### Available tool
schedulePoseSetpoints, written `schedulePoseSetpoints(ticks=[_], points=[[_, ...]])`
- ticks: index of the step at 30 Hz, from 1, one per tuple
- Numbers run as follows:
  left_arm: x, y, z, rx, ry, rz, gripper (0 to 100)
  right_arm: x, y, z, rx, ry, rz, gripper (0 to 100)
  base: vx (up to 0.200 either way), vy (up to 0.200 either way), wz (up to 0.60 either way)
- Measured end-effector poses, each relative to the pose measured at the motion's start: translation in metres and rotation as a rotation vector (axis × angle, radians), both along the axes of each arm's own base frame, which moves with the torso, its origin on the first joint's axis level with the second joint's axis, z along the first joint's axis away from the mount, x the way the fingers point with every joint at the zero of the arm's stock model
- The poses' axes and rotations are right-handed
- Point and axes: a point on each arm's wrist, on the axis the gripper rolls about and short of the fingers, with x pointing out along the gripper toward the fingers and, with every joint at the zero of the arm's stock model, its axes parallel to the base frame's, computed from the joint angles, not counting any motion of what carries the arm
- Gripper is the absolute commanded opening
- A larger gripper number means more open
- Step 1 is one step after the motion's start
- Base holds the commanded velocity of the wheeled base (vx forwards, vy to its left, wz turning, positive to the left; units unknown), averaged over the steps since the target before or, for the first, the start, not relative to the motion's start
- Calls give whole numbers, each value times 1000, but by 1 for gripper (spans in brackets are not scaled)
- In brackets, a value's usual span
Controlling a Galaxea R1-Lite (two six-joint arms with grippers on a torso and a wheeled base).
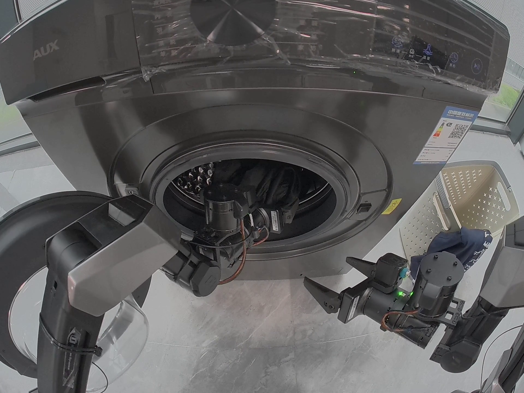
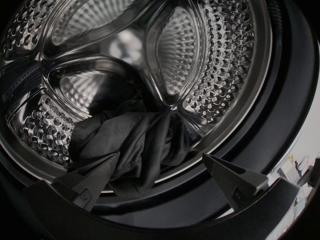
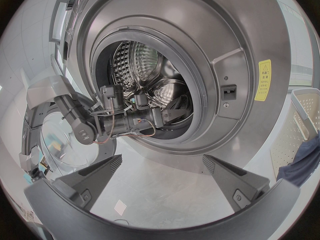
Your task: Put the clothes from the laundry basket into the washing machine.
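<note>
left pincer [image 2: 160, 154]: sitting in the washer [image 1: 305, 121] mouth, jaws spread wide, gripping nothing.
black garment [image 2: 133, 140]: lying bunched low in the drum [image 2: 216, 50], just ahead of the left pincer. Near edge drooping over the drum lip toward the fingers, possibly brushing one of them; not clamped.
right pincer [image 1: 327, 271]: hanging outside the washer, below and in front of the opening, jaws spread wide, carrying nothing.
blue garment [image 1: 464, 244]: sitting in the basket [image 1: 480, 192], draping over its rim, behind the right pincer and close by that arm's wrist. Well apart from the left pincer.
basket: standing beside the washer, behind the right pincer. Lower part hiding behind the arm, so not telling whether more clothes are lying in there.
door [image 1: 22, 257]: standing swung open, behind the left pincer on its outer side, not blocking the mouth.
done: judging one garment in, the black one resting inside the drum.
left: judging at least the blue garment waiting for pickup and transfer; possibly more, not telling.
watch: black garment's overhanging edge likely needing a push deeper, risking slipping out or catching in the door otherwise.
next, as a guess: right pincer being the nearer one for the blue garment, needing to turn back toward the basket first.
</note>
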Motion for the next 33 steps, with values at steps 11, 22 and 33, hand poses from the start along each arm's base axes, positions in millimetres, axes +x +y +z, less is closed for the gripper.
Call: schedulePoseSetpoints(ticks=[11,22,33], points=[[34,6,0,-36,-60,116,100,0,1,0,4,0,2,100,0,0,0],[52,3,10,-96,-62,185,0,1,2,0,8,-2,2,100,0,0,0],[79,4,44,-251,-182,268,0,2,3,1,14,-5,2,100,0,0,0]])
